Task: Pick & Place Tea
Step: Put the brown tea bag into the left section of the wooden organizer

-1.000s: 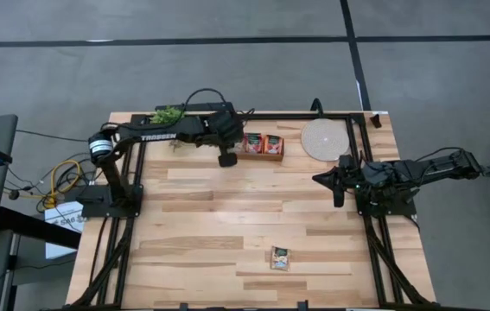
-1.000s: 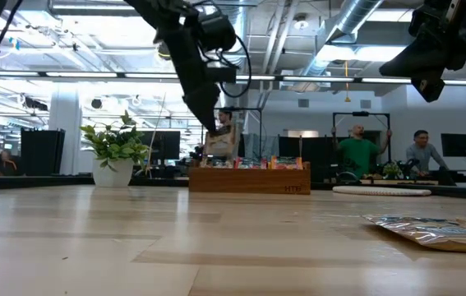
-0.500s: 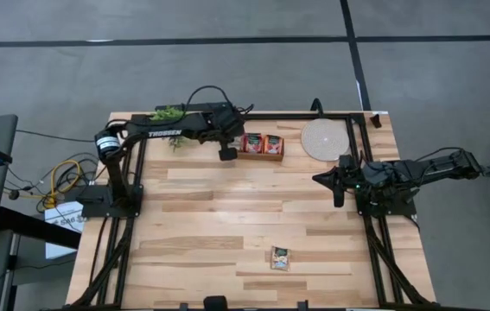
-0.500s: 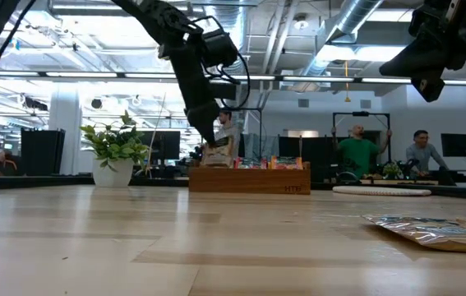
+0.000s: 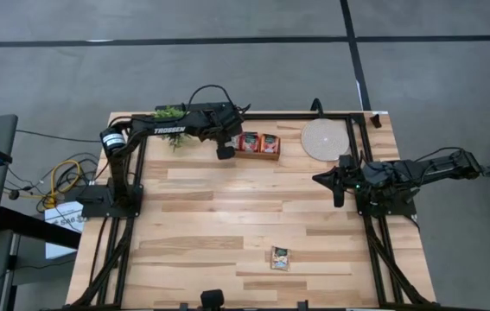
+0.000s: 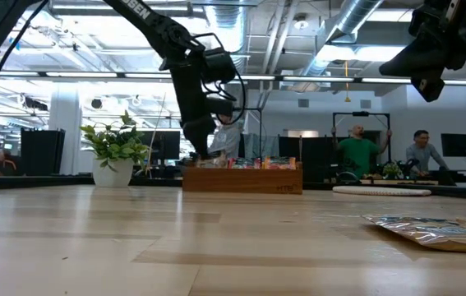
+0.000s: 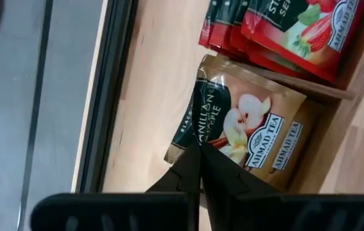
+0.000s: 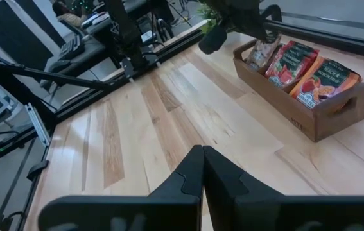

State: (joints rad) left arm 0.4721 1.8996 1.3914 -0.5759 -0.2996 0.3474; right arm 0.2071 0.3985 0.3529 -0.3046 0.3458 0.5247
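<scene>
High view: we found the left gripper (image 5: 225, 152) at the left end of the wooden tray (image 5: 258, 154), which sat at the table's (image 5: 227, 225) far edge. Its fingers were pinched shut on a brown tea sachet (image 7: 249, 131) lying in the tray's end compartment, beside a stack of red sachets (image 7: 297, 29). One more sachet (image 5: 280, 257) lay alone on the table, well apart from the tray toward the near edge. The right gripper (image 5: 338, 187) hung off to the tray's right, below a pale round disc (image 5: 324, 139), fingers closed on nothing. A potted plant (image 5: 170, 115) stood left of the tray.
</scene>
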